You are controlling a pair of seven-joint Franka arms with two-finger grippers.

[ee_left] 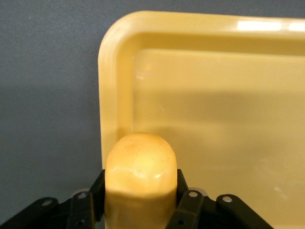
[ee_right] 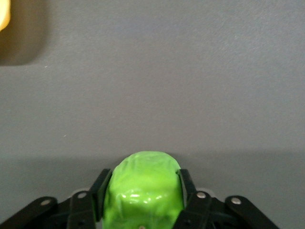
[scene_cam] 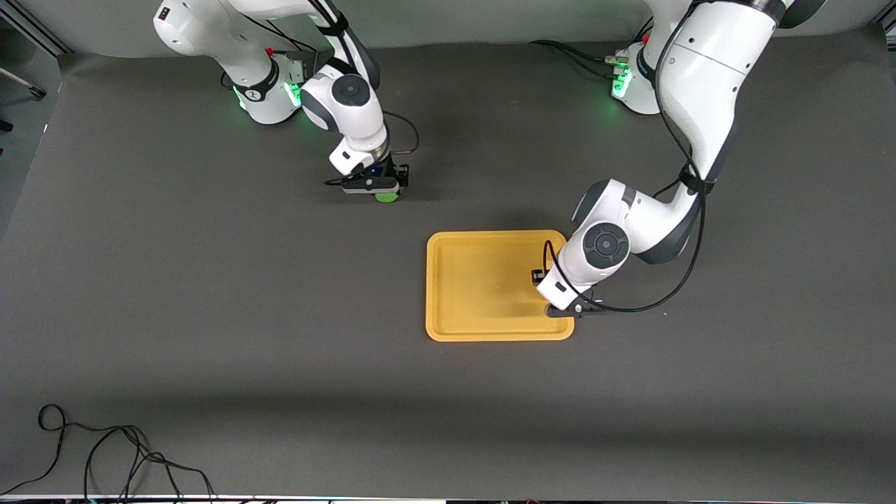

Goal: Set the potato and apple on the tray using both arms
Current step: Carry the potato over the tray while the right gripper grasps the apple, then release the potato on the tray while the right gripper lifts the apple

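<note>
The yellow-orange potato (ee_left: 139, 174) sits between my left gripper's (ee_left: 139, 200) fingers, which are opening. In the front view my left gripper (scene_cam: 562, 310) is over the tray (scene_cam: 476, 287), at the tray's rim toward the left arm's end and by its corner nearer the front camera; the arm's hand hides the potato there. The tray (ee_left: 214, 119) fills much of the left wrist view. My right gripper (scene_cam: 387, 190) is closing on the green apple (scene_cam: 387, 197), low at the table near the right arm's base. The apple (ee_right: 143, 191) shows between that gripper's (ee_right: 143, 205) fingers.
Dark grey mat (scene_cam: 210, 294) covers the table. A loose black cable (scene_cam: 105, 455) lies at the edge nearest the front camera, toward the right arm's end. A corner of the tray (ee_right: 2, 14) shows in the right wrist view.
</note>
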